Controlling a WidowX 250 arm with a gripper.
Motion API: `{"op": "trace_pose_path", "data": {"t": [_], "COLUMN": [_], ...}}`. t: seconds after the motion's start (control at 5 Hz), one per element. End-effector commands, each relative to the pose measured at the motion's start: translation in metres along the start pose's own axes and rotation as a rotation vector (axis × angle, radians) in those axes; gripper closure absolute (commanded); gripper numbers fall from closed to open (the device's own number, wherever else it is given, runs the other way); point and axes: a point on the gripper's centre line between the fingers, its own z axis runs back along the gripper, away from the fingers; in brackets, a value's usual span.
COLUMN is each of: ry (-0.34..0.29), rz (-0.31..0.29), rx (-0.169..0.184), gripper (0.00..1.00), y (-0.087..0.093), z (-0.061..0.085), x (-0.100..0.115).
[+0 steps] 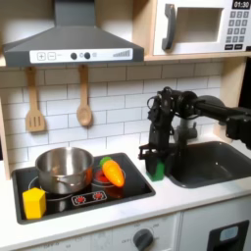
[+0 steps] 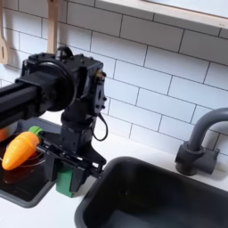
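the pincer [image 2: 68, 166] was clamped around a green block [image 2: 67, 181] standing on the counter between the stove tray [image 1: 137, 183] and the sink [image 1: 211, 167], fingers straddling it for a firm hold.

I'm seeing my pincer [image 1: 155, 155] hanging low over a green block [image 1: 156, 170] on the narrow bench [image 1: 186, 201] strip between the stove [image 1: 127, 191] and the sink [image 1: 211, 162], so there is little room to either side. On the first exterior view's left, the carrot [image 1: 114, 174], the steel pot [image 1: 65, 169] and a yellow block [image 1: 34, 203] are crowding the stove. The sink basin is lying open, though in the second exterior view the faucet [image 2: 198, 141] is standing at its far rim.
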Motion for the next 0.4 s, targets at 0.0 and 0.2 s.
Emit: {"op": "trace_pose_path", "data": {"t": [0.0,0.2], "ry": [-0.009,-0.004], "rz": [-0.02,-0.023], "rx": [-0.016,-0.031], "gripper": [0.0,0.0], "y": [-0.0011,-0.0009], "z": [0.0068,0.0096], "x": [-0.0005,-0.0016]}}
